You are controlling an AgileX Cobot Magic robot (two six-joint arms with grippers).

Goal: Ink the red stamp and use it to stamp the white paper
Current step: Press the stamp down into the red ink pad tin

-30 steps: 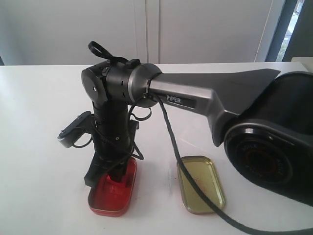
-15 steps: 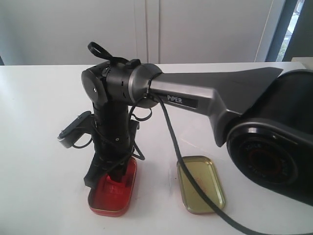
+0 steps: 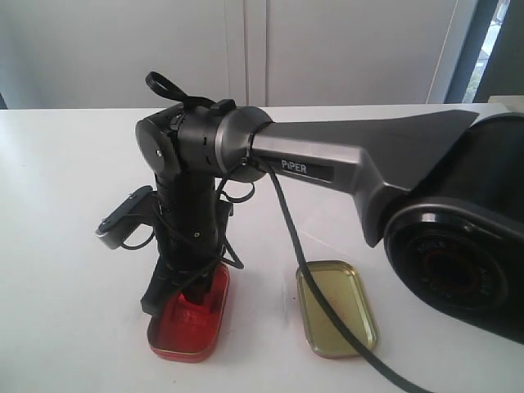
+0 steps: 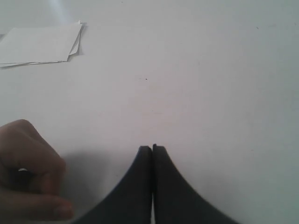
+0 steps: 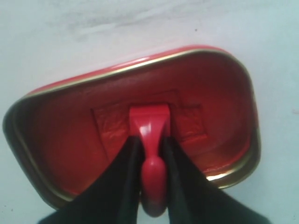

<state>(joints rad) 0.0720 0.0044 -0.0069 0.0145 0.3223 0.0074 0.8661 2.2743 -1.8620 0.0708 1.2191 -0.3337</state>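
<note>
My right gripper [image 5: 150, 144] is shut on the red stamp [image 5: 150, 140], holding its curved knob with the block base down inside the red-filled ink tin [image 5: 70, 140]. In the exterior view the right arm reaches across to the left, and the stamp [image 3: 192, 309] sits in the ink tin [image 3: 176, 332] under the gripper [image 3: 190, 288]. My left gripper [image 4: 152, 148] is shut with nothing in it, over bare white table. White paper [image 4: 39, 44] lies in a small stack at the far corner of the left wrist view; no red print shows on it.
The gold oblong tin lid [image 3: 340, 315] lies open side up to the right of the ink tin, with the arm's black cable [image 3: 288, 237] draped across it. A human hand [image 4: 28, 172] rests on the table beside my left gripper.
</note>
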